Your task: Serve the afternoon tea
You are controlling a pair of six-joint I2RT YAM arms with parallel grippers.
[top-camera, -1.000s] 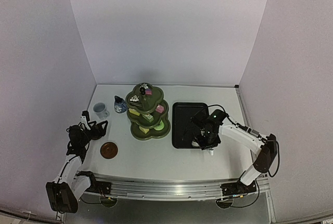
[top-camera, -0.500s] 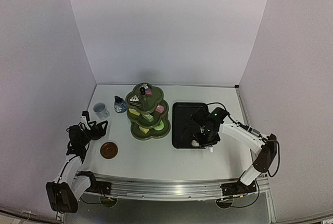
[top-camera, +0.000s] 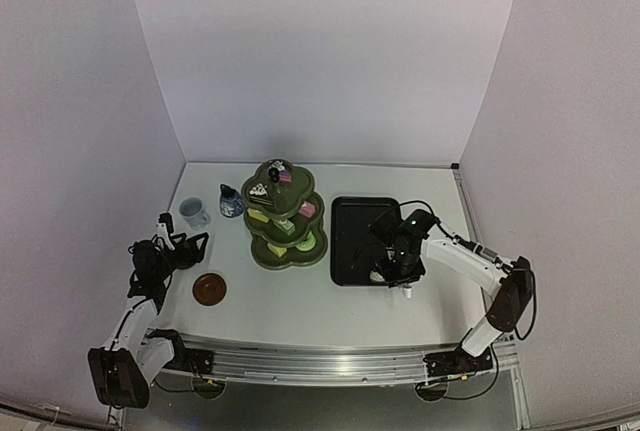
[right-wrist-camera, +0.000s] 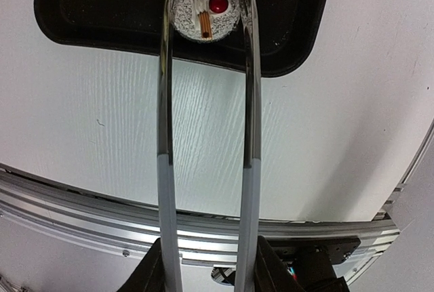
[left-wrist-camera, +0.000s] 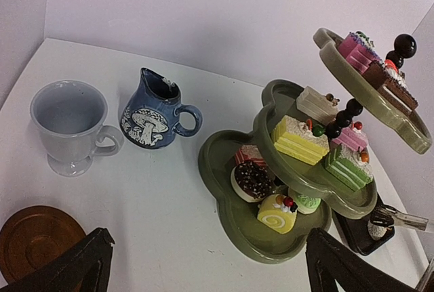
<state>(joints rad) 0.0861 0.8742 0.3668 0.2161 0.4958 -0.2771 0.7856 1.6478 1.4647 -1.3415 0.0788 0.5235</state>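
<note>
Right gripper (right-wrist-camera: 207, 268) is clamped on the tongs (right-wrist-camera: 166, 102), tips set either side of a white cake (right-wrist-camera: 203, 9) on the black tray (right-wrist-camera: 88, 7); left gripper (left-wrist-camera: 207, 251) is spread wide. Cake pickup, seemingly: a squeeze, then a lift to the stand (top-camera: 285, 221), is called for.

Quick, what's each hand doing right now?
Left hand: open, holding nothing.
Right hand: shut on the metal tongs, tips either side of a white cake.

Light: bright, even, diffuse from above — walls (top-camera: 320, 51) read pale lilac.
Shadows: soft, short, darkest under the stand (left-wrist-camera: 218, 164) tiers.
Glare: pale streaks along the tongs (right-wrist-camera: 252, 102).
Focus: overhead sharp; tongs' near ends soft.
Distortion: wide-angle bowing at edges.
</note>
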